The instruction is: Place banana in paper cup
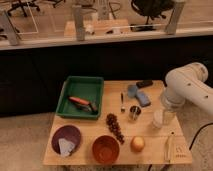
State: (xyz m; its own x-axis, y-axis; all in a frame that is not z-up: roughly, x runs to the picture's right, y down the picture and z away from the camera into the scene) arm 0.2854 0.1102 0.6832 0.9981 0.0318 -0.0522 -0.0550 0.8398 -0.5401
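The banana (170, 146), slim and pale, lies on the table (150, 155) near its front right corner. The white paper cup (157, 120) stands upright a little behind and left of it, to the right of the small steel cup (135, 112). My white arm comes in from the right. My gripper (167, 111) hangs right beside the paper cup, at its right rim and above the table. The banana lies apart from both gripper and cup.
A green tray (80, 97) holding a red-handled tool sits at the back left. Also on the table are a purple plate (66, 137), an orange bowl (105, 148), dark grapes (115, 127), a round yellow-orange fruit (137, 144), a utensil (122, 102) and a blue sponge (142, 98).
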